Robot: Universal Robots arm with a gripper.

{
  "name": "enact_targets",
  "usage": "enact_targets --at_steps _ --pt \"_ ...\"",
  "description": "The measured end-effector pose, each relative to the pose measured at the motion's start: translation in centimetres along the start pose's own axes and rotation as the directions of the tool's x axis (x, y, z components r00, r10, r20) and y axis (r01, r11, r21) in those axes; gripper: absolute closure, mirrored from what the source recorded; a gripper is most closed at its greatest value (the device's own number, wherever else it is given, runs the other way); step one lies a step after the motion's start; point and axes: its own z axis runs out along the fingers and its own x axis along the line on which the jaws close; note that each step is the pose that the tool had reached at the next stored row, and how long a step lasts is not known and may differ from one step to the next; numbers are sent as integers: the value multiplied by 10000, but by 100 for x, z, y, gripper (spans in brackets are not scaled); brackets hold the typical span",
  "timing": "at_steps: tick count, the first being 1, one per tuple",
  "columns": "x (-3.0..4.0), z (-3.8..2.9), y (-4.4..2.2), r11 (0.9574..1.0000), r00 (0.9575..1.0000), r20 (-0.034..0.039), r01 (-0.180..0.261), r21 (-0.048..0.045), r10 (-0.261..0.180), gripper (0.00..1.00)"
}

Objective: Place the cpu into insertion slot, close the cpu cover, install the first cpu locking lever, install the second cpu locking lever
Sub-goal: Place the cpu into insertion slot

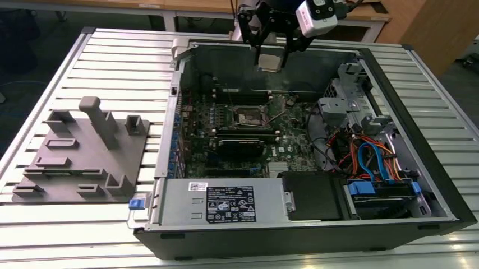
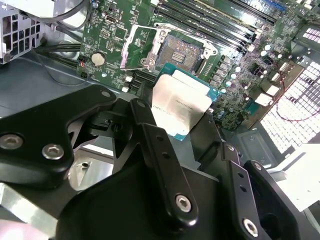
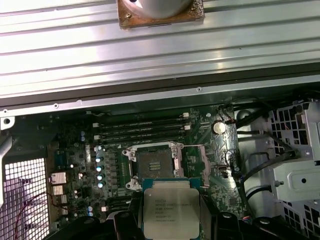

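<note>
Gripper (image 1: 272, 51) clasps the cpu (image 2: 180, 106) by its edges, holding it high inside the far wall of the open computer case (image 1: 419, 112) in the exterior view. Below, on the green motherboard (image 1: 198, 140), the insertion slot (image 2: 186, 50) sits bare, with the cpu cover (image 2: 137, 50) swung open beside it. By the look of it, the job is barely begun: the chip is unseated, the cover unshut, and both locking steps remain.
</note>
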Motion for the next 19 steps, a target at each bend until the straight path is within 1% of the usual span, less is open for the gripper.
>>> enact_targets --at_steps 2,4,7,19 --pt "0 0 0 9999 9999 10 -111 -2 111 46" --pt "0 2 0 9993 9993 33 -384 -8 384 46" --pt "0 3 0 9960 9960 77 -888 -20 888 46" --pt "0 3 0 9956 9956 80 -933 -22 934 46"
